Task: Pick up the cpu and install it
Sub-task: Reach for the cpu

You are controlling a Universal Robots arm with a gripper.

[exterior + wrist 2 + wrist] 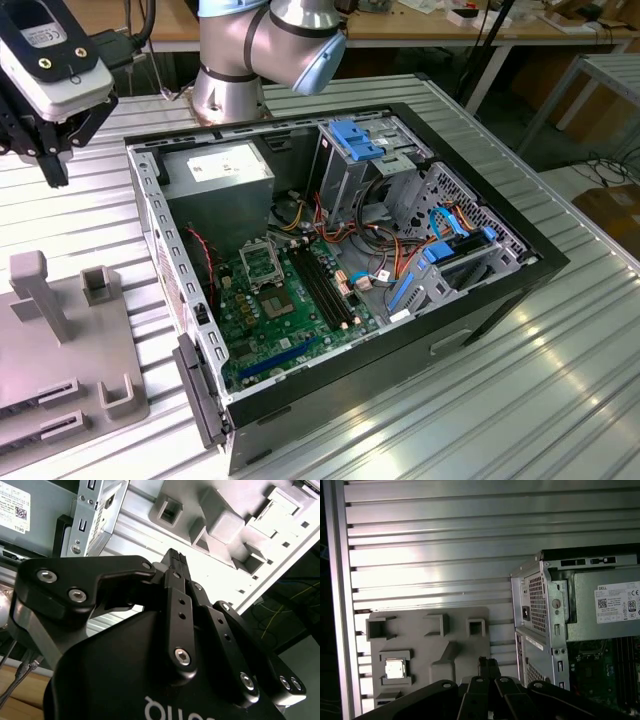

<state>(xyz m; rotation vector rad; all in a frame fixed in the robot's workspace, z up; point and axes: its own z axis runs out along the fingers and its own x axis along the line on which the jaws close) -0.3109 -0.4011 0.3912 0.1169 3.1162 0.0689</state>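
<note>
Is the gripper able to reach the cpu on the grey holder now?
Likely yes. The cpu lies uncovered in its pocket on the grey holder, and the gripper hangs higher up nearby with nothing between them. Its jaws are shut, so they must open first.

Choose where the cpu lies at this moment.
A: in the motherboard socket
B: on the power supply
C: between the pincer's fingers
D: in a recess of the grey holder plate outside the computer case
D: in the first wrist view the cpu sits in a recess of the grey holder plate beside the computer case, apart from the pincer.
</note>
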